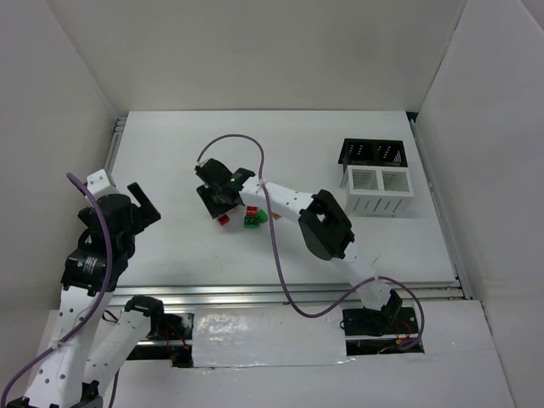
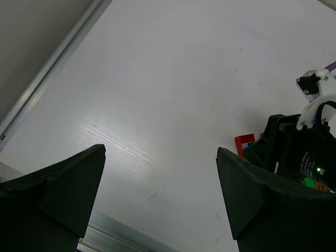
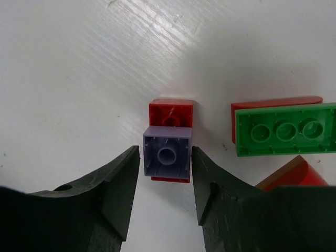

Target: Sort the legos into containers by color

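lavender brick (image 3: 167,155) lies hollow side up, stacked on a red brick (image 3: 170,111), left of the middle of the worktop (image 1: 340,246) and somewhat closer to its near edge than its far one. the right gripper (image 3: 165,168) hangs tilted over it with a finger on each flank, square to the brick's flat sides, probably so the squeeze lands on the lavender piece alone and lifts it off the red. the gaps look almost nil; i cannot tell whether the pads are pressing or only bracketing it.

just to the side, toward the right edge, a green brick (image 3: 286,130) sits on a second red piece (image 3: 275,102), apart from the fingers and so clear of the pinch.

the black bin (image 1: 372,153) and white bin (image 1: 378,189) stand touching near the far right corner, well apart from the bricks, so any pick means a carry across.

the left gripper (image 2: 160,210) hovers by the left edge, spread wide and holding nothing, out of the right arm's way.
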You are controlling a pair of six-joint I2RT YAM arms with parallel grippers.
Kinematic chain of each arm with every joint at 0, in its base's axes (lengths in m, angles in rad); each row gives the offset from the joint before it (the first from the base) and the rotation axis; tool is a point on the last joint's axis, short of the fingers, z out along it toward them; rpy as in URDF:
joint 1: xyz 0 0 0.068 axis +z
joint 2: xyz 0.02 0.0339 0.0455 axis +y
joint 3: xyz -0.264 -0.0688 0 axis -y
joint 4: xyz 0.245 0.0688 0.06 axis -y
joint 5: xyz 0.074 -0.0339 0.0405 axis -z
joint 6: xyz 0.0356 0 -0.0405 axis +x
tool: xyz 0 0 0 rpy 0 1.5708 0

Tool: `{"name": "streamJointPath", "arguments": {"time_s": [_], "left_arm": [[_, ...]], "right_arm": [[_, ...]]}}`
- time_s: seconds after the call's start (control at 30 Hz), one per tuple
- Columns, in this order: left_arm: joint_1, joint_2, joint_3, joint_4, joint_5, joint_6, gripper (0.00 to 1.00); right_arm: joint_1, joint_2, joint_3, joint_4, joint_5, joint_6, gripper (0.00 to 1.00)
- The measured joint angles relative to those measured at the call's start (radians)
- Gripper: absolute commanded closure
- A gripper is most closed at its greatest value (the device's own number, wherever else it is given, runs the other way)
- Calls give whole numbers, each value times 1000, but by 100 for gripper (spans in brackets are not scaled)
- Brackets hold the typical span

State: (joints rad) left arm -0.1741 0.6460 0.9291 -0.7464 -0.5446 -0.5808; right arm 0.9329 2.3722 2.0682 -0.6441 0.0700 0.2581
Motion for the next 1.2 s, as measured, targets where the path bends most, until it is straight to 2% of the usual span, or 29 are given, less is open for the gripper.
{"name": "streamJointPath", "arguments": {"time_s": [0.1,0.17,0.2,0.23,0.27,0.4,0.57,0.7,0.87,0.97,1.07,1.2], "left_arm": [[0,0,0,0,1,1,0],[1,0,0,0,3,2,1],[1,0,0,0,3,2,0],[1,0,0,0,4,2,0],[1,1,0,1,5,2,0],[1,5,0,7,10,2,1],[1,19,0,13,57,9,0],[2,6,-3,53,184,47,0],[2,-23,-33,182,505,82,1],[2,-15,-72,336,772,63,0],[-7,-7,-195,637,1035,-63,1],[-58,32,-327,1007,1230,-246,0]], "right_arm": [[0,1,0,2,-1,0,48],[0,2,0,2,-1,-3,52],[0,2,0,2,0,-5,63],[0,2,0,2,1,-5,94],[0,2,0,2,2,-12,100],[0,-11,-24,36,-5,-8,100],[-14,-172,-261,119,-90,10,100],[-61,-441,-520,203,-183,46,100],[-182,-826,-713,296,-263,94,100],[-281,-1036,-833,402,-331,136,100],[-383,-1222,-1003,506,-469,192,100],[-422,-1330,-1128,604,-694,246,100]]}}
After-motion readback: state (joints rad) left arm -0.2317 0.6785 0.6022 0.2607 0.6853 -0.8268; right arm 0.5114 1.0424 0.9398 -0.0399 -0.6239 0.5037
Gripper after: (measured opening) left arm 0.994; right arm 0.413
